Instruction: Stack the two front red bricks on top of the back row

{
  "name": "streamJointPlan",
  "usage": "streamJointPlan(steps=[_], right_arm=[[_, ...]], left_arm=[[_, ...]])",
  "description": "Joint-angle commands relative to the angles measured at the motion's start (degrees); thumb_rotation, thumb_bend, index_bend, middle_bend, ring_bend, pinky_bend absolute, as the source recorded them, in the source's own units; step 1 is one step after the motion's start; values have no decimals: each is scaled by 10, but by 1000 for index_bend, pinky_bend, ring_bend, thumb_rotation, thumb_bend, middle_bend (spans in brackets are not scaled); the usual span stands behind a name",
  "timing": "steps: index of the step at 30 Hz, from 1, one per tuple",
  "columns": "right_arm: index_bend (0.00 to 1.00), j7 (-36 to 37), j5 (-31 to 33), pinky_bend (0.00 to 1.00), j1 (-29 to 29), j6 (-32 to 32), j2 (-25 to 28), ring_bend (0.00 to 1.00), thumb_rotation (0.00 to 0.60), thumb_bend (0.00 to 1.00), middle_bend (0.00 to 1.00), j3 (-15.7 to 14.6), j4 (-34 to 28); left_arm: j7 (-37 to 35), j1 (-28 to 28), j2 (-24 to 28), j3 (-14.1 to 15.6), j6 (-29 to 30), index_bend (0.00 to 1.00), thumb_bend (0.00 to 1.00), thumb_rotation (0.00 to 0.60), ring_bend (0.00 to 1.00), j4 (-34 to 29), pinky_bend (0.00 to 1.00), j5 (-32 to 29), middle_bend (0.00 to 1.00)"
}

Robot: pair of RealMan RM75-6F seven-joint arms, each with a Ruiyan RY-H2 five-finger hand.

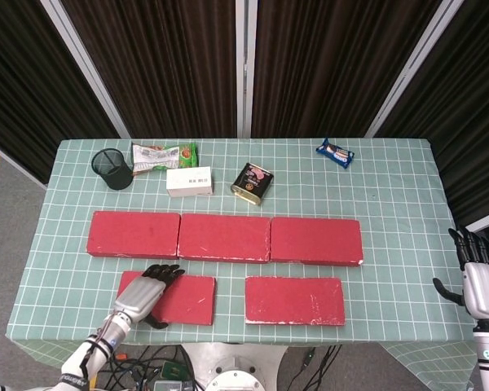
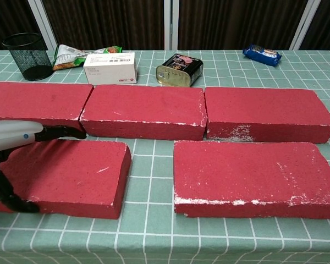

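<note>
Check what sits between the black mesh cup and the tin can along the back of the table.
In the head view, a green snack packet and a white box lie between the mesh cup and tin can.

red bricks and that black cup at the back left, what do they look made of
Red bricks, e.g. the front right one: likely painted foam or masonry, matte and grainy, with white chips along the edges; which one can't be told. Black cup: probably wire mesh, since the cloth shows through its wall.
</note>
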Motion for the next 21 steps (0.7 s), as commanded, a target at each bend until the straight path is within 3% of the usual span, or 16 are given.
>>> streamJointPlan(steps=[1, 11, 21], right_arm=[[0, 0, -1, 0, 0, 1, 0, 0, 600, 155, 0, 0, 1], [0, 3, -1, 0, -1, 2, -3, 0, 600, 161, 0, 0, 6], [0, 2, 0, 0, -2, 6, -5, 0, 600, 172, 0, 3, 7]], left_arm=[[2, -5, -3, 0, 1, 54, 0, 600, 0, 3, 0, -9, 8], [-5, -17, -6, 5, 3, 55, 0, 600, 0, 9, 0, -24, 76], [0, -22, -6, 11, 20, 136, 0, 600, 0, 0, 0, -17, 146]])
